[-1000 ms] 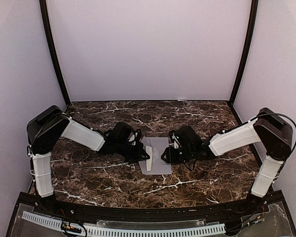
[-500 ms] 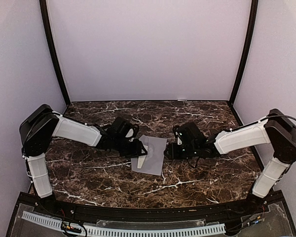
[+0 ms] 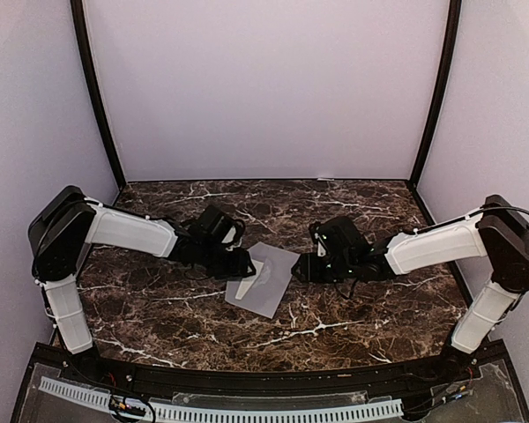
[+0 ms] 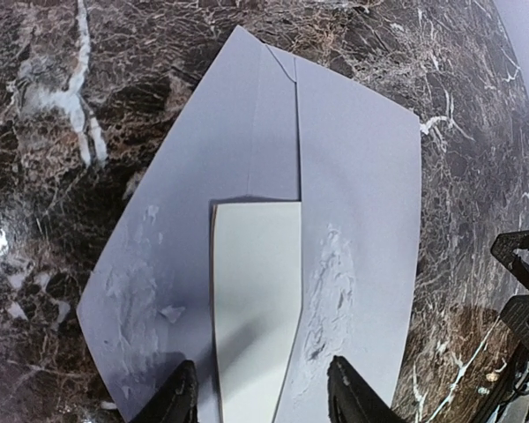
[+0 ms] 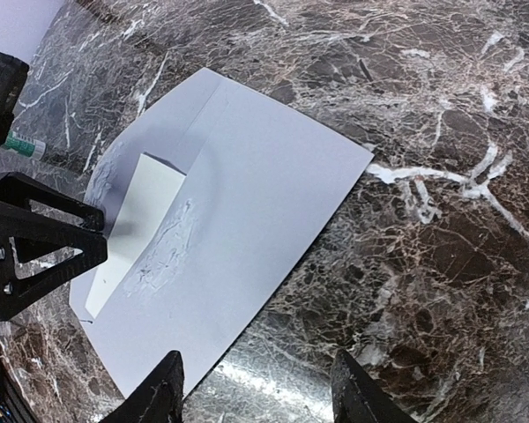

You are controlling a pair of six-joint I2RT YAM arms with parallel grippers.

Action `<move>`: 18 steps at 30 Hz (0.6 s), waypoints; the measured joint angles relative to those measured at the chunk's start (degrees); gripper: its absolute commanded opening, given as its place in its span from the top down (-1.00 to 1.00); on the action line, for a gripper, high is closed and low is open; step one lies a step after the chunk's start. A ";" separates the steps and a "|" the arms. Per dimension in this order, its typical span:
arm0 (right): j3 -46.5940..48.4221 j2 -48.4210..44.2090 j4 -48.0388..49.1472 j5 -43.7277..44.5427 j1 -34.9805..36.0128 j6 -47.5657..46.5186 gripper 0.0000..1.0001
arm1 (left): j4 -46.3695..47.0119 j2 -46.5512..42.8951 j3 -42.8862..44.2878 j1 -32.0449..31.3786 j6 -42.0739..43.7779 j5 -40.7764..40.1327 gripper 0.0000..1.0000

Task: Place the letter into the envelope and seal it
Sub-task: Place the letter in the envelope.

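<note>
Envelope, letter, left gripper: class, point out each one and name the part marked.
envelope (image 4: pixel 361 176), left wrist view, bare grey right panel.
letter (image 4: pixel 256 300), left wrist view, middle of the cream sheet.
left gripper (image 4: pixel 261 366), left wrist view, midway between its fingertips.

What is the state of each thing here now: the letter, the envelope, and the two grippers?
letter: mostly covered by grey paper, one cream strip showing.
envelope: lying flat on the table, creased, looks unsealed.
left gripper: open, fingers on either side of the cream strip, gripping nothing.
right gripper: open, empty, over the envelope's edge.
</note>
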 measured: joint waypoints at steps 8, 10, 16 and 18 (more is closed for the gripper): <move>-0.04 0.66 2.40 -2.08 0.00 1.92 -0.01 | -1.33 0.00 2.80 0.00 2.34 -0.92 0.13; -0.09 1.25 2.99 -2.54 0.00 2.23 -0.01 | -1.51 0.02 3.37 0.04 2.78 -1.07 0.15; -0.15 2.69 3.74 -4.24 0.00 3.21 0.02 | -1.51 1.05 4.22 0.52 3.43 -0.96 0.26; -0.15 3.08 4.17 -4.79 0.00 3.45 0.03 | -1.53 1.60 4.24 0.55 3.52 -0.76 0.28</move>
